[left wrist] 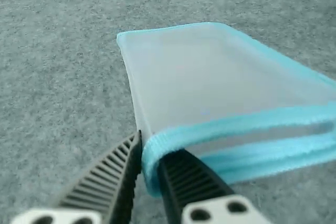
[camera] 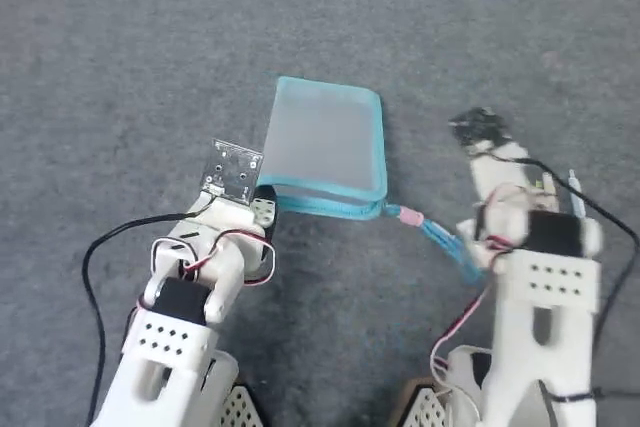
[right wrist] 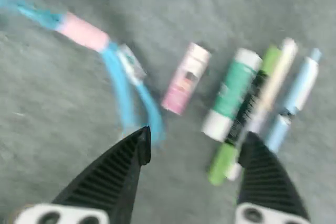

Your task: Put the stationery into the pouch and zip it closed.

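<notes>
Grey felt counter [camera: 100,97] under both my arms, and the pouch [camera: 325,142] is the big item. It lies flat ahead of my left pincer [left wrist: 150,156], which is clamped on the blue-trimmed edge at the pouch's near corner, one finger on each side of the trim. The pouch looks soft, frosted, light and floppy to me. I reckon it will sag and skid on the felt unless that corner grip pins it, so the stitched trim is the place to hold, not the slick panel.

My right pincer [right wrist: 198,139] hangs with its fingers wide apart, holding nothing, low over the counter.

The stationery lies loose in a row just beyond the right pincer's far finger. There is a green-and-white glue stick [right wrist: 231,95], and touching it a green marker [right wrist: 247,114], a white pen [right wrist: 273,85] and a blue pen [right wrist: 296,98]. They look stiff, light and round, so I expect them to roll. I'd take one across the middle of its barrel, and the outermost first, since they are packed tight.

A short pink tube [right wrist: 185,80] sits apart, ahead of the gap between my fingers, an easy single pick.

The limp blue zipper tassel [right wrist: 126,98] trails to my near finger.
</notes>
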You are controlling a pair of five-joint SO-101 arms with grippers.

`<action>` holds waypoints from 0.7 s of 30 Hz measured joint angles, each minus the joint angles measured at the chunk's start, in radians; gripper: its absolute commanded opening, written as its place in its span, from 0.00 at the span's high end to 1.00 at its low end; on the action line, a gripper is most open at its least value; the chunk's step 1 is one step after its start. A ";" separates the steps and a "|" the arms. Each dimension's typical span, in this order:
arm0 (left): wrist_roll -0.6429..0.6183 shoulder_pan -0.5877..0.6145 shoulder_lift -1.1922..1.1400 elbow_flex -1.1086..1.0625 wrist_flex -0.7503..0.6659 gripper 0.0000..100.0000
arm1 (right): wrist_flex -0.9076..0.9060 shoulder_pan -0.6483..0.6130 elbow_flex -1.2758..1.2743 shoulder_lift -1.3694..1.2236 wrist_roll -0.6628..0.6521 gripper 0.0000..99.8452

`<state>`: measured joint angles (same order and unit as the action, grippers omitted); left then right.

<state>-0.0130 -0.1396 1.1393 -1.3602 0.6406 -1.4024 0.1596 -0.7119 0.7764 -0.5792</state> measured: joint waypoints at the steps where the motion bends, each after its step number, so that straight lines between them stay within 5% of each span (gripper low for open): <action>1: 0.000 0.000 0.000 0.000 0.000 0.99 | 0.000 0.052 0.011 0.000 -0.035 0.82; 8: 0.000 0.000 0.000 0.000 0.000 0.99 | 0.041 0.359 0.091 -0.244 -0.250 0.82; 21: 0.000 0.000 0.000 0.000 0.000 0.99 | 0.081 0.370 0.327 -0.677 -0.256 0.83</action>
<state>-0.0130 -0.1396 1.1393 -1.3602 0.6406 -1.3211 0.5294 -0.3851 0.0997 -0.8355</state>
